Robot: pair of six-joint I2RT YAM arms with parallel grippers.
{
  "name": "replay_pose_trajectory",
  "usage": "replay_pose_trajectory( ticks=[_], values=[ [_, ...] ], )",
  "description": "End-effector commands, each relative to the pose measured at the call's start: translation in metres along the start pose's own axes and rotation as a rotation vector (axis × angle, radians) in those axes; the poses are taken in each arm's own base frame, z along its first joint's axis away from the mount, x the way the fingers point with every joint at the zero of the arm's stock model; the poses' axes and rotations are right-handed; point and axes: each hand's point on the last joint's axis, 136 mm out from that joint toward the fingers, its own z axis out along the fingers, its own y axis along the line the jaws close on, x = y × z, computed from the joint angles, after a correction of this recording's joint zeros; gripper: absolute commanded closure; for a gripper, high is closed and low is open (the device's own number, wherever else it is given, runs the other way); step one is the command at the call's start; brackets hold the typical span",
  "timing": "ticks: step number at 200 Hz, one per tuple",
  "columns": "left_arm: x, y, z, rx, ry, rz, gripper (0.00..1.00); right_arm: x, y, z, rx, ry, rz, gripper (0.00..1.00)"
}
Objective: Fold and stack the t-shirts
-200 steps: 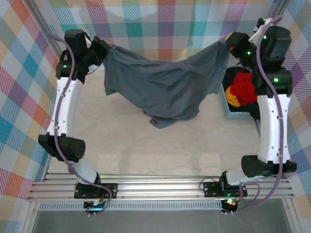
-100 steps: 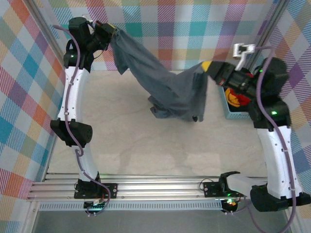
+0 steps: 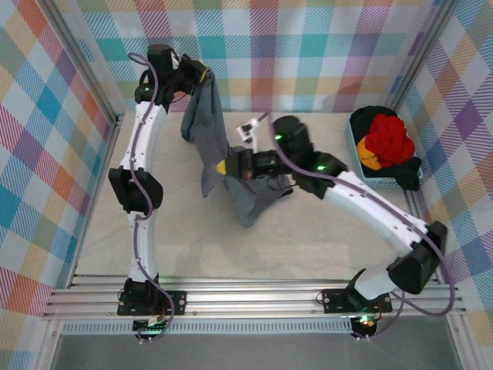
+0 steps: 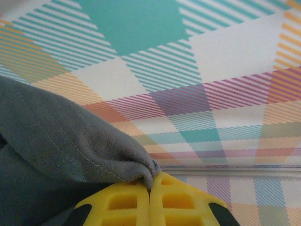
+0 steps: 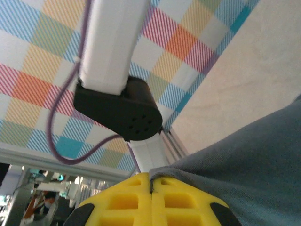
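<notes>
The dark slate grey t-shirt (image 3: 208, 131) hangs bunched between my two arms over the middle-left of the table. My left gripper (image 3: 202, 75) is high at the back wall, shut on an edge of the grey t-shirt (image 4: 70, 136); its yellow fingers (image 4: 122, 202) pinch the cloth. My right gripper (image 3: 223, 166) sits at about the same height, near the table's middle, shut on another edge of the same shirt (image 5: 244, 155), its yellow fingertips (image 5: 127, 202) pressed together on the hem. The shirt's lower part (image 3: 250, 200) droops toward the table. A bright red t-shirt (image 3: 385, 137), an orange-yellow one (image 3: 370, 162) and a black one (image 3: 407, 171) lie crumpled at the right.
A light blue basket (image 3: 356, 158) at the back right holds the other shirts. Plaid walls (image 3: 308, 46) close in the back and both sides. The left arm's elbow (image 3: 127, 189) stands along the left side; the right arm (image 3: 370, 208) reaches diagonally across the table.
My right gripper has swept left across the table with its shirt edge, well in front of the left gripper. The left gripper moved right along the back wall. The spread shirt has collapsed into a narrow hanging bunch.
</notes>
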Motion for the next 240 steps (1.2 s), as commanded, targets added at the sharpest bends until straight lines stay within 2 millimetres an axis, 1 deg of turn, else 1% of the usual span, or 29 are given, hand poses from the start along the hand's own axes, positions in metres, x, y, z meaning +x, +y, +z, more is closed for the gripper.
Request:
replay_pose_trajectory(
  ticks=[1,19,34,49,69,80,103,110,112,114,119,126,130,138,146,151,155,165,167,178,180,189,202,209,212,222,234,236,240],
  values=[
    [-0.001,-0.032,-0.029,0.036,-0.001,0.076,1.0,0.01,-0.005,0.039,-0.012,0.025,-0.002,1.0],
    [-0.002,-0.019,-0.036,-0.026,0.004,0.095,1.0,0.025,-0.021,0.063,0.016,0.069,0.019,1.0],
    [-0.001,-0.011,-0.042,-0.076,0.004,0.122,1.0,0.033,-0.036,0.075,0.043,0.088,0.049,1.0],
    [-0.003,0.0,-0.046,-0.114,0.001,0.136,1.0,0.038,-0.046,0.085,0.054,0.105,0.075,1.0],
    [-0.012,0.019,-0.047,-0.163,-0.007,0.133,1.0,0.043,-0.048,0.104,0.046,0.142,0.084,1.0],
    [-0.018,0.031,-0.048,-0.193,-0.012,0.126,1.0,0.046,-0.043,0.118,0.028,0.171,0.082,1.0],
    [-0.029,0.062,-0.054,-0.286,-0.018,0.123,1.0,0.061,-0.034,0.149,0.002,0.254,0.072,1.0],
    [-0.029,0.072,-0.055,-0.314,-0.01,0.126,1.0,0.066,-0.036,0.154,0.012,0.28,0.077,1.0],
    [-0.029,0.073,-0.056,-0.319,-0.008,0.126,1.0,0.066,-0.038,0.154,0.017,0.285,0.078,0.97],
    [-0.029,0.075,-0.056,-0.324,-0.003,0.127,0.98,0.067,-0.039,0.155,0.022,0.29,0.081,0.93],
    [-0.028,0.08,-0.057,-0.336,0.01,0.127,0.88,0.07,-0.044,0.155,0.042,0.3,0.082,0.81],
    [-0.025,0.085,-0.06,-0.356,0.023,0.133,0.65,0.072,-0.054,0.151,0.098,0.294,0.072,0.67],
    [-0.024,0.088,-0.064,-0.381,0.024,0.137,0.53,0.071,-0.059,0.146,0.134,0.281,0.061,0.6],
    [-0.023,0.092,-0.076,-0.439,0.012,0.155,0.39,0.069,-0.071,0.134,0.199,0.256,0.044,0.49],
    [-0.024,0.093,-0.093,-0.508,-0.017,0.182,0.27,0.065,-0.082,0.117,0.261,0.235,0.038,0.37],
    [-0.023,0.094,-0.105,-0.55,-0.035,0.193,0.24,0.062,-0.09,0.105,0.299,0.225,0.042,0.34],
    [-0.022,0.093,-0.115,-0.575,-0.047,0.198,0.19,0.059,-0.096,0.094,0.329,0.213,0.05,0.31],
    [-0.017,0.095,-0.134,-0.621,-0.069,0.198,0.18,0.051,-0.114,0.064,0.398,0.177,0.076,0.28],
    [-0.016,0.091,-0.14,-0.619,-0.078,0.2,0.18,0.05,-0.117,0.057,0.412,0.17,0.081,0.28],
    [-0.001,0.086,-0.158,-0.616,-0.096,0.206,0.18,0.038,-0.139,0.02,0.482,0.113,0.113,0.28],
    [0.005,0.092,-0.158,-0.629,-0.085,0.202,0.18,0.036,-0.144,0.013,0.495,0.103,0.117,0.27],
    [0.026,0.093,-0.168,-0.632,-0.069,0.211,0.18,0.025,-0.163,-0.017,0.556,0.056,0.132,0.26],
    [0.07,0.104,-0.173,-0.672,0.002,0.223,0.21,0.011,-0.195,-0.054,0.639,0.002,0.163,0.25],
    [0.102,0.116,-0.171,-0.699,0.059,0.226,0.21,0.005,-0.215,-0.069,0.682,-0.015,0.186,0.25],
    [0.115,0.119,-0.17,-0.702,0.078,0.224,0.22,0.002,-0.224,-0.074,0.698,-0.019,0.194,0.26],
    [0.162,0.141,-0.167,-0.732,0.155,0.203,0.25,-0.005,-0.254,-0.084,0.758,-0.02,0.214,0.3],
    [0.213,0.169,-0.163,-0.75,0.231,0.134,0.3,-0.011,-0.289,-0.086,0.83,0.004,0.215,0.33],
    [0.22,0.17,-0.162,-0.744,0.238,0.121,0.31,-0.011,-0.295,-0.086,0.842,0.013,0.216,0.33],
    [0.236,0.184,-0.162,-0.756,0.264,0.091,0.35,-0.012,-0.305,-0.085,0.865,0.026,0.214,0.34]
  ],
)
